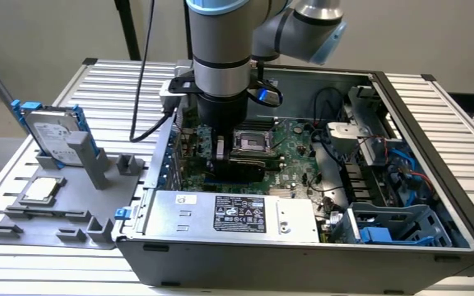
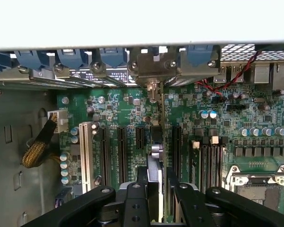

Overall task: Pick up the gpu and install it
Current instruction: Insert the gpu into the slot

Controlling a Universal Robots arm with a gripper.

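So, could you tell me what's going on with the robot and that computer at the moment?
The arm has reached down into the open computer case, with its tool over the motherboard. The tool is clamped on the gpu, held on edge above the expansion slots, its metal bracket at the rear wall. On the table outside, a hard drive and a small chip sit in a grey holder.

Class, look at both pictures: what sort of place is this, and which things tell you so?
Probably a robotics lab bench for computer assembly: an open PC case exposing its motherboard, a grey parts fixture holding a hard drive, all on a slatted metal table.
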